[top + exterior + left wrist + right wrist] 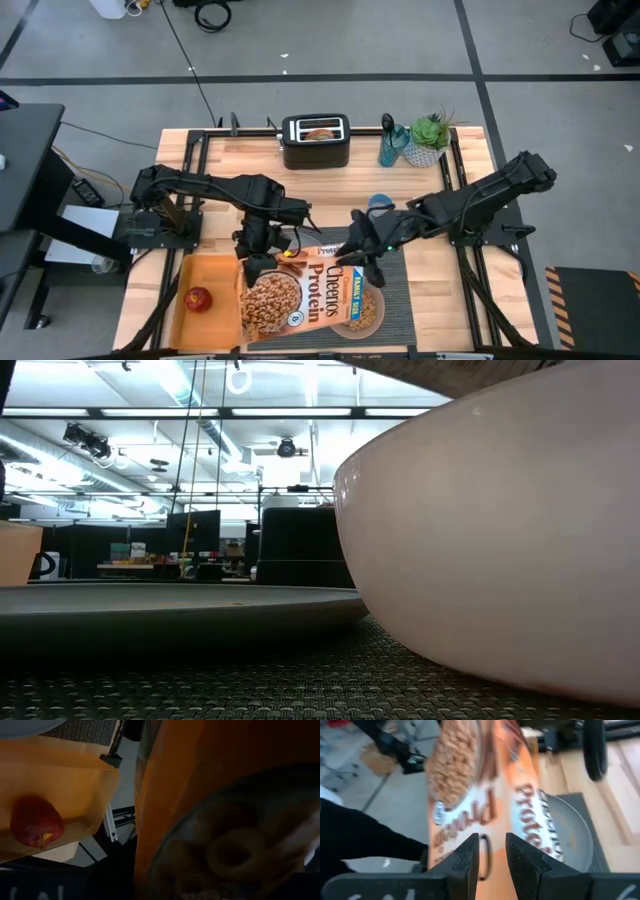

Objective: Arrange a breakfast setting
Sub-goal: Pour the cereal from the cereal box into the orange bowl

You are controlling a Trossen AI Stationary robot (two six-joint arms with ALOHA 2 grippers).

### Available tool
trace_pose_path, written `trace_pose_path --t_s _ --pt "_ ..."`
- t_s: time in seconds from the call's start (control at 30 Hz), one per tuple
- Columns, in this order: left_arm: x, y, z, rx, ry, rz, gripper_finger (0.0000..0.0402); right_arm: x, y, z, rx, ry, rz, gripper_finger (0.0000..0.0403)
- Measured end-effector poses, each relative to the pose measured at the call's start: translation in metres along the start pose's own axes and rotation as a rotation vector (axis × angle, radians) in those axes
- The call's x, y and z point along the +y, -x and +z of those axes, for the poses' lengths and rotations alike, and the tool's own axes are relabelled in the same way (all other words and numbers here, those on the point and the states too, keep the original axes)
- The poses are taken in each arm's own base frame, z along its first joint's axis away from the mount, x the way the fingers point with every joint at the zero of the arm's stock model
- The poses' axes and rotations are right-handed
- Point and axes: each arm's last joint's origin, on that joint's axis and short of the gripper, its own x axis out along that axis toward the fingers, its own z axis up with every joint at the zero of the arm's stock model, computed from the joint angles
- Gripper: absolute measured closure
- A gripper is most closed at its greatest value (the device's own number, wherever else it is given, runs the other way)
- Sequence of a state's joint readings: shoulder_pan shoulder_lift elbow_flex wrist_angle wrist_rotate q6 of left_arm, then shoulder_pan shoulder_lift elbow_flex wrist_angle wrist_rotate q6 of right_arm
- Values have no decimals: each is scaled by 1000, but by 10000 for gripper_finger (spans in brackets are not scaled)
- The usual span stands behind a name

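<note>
At the lower centre of the high view, on the worktop [450,290], lies the placemat [396,300], dark and striped, mostly covered by a cereal box [305,295] held above it. The box spans from the tray [215,290] at lower left across to the mat. Under its right edge shows the rim of the pinkish bowl [375,318]. In the low view the pinkish bowl [500,530] fills the right half, sitting on the mat beside the plate [180,600].

The left pincer [262,262] sits at the box's top left corner; whether it is spread or pressed together I cannot tell. The right pincer [368,262] is at the box's upper right edge; its wrist view shows the fingers [470,855] partly open at the box edge, not yet closed on it.

The toaster [316,141] stands at upper centre, a bagel half in its slot. The apple [198,298] lies in the tray, left of the box.
</note>
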State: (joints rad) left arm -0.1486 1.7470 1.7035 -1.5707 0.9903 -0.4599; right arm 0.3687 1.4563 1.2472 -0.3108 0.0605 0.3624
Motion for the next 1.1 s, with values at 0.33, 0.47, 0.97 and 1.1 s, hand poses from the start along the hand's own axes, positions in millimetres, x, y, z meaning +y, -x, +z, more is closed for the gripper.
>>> trace_pose_path --t_s 0.33,0.47,0.97,1.1 --pt "0 0 0 1 -1 0 226 5 9 10 -84 5 2 300" --pt "0 -1 0 2 -4 0 226 -3 4 -10 33 69 -156 300" --pt "0 0 0 -3 -15 9 226 -23 2 -7 71 -66 -187 340" --pt "0 -1 0 -2 -21 10 226 -20 -2 -13 144 -54 -107 353"
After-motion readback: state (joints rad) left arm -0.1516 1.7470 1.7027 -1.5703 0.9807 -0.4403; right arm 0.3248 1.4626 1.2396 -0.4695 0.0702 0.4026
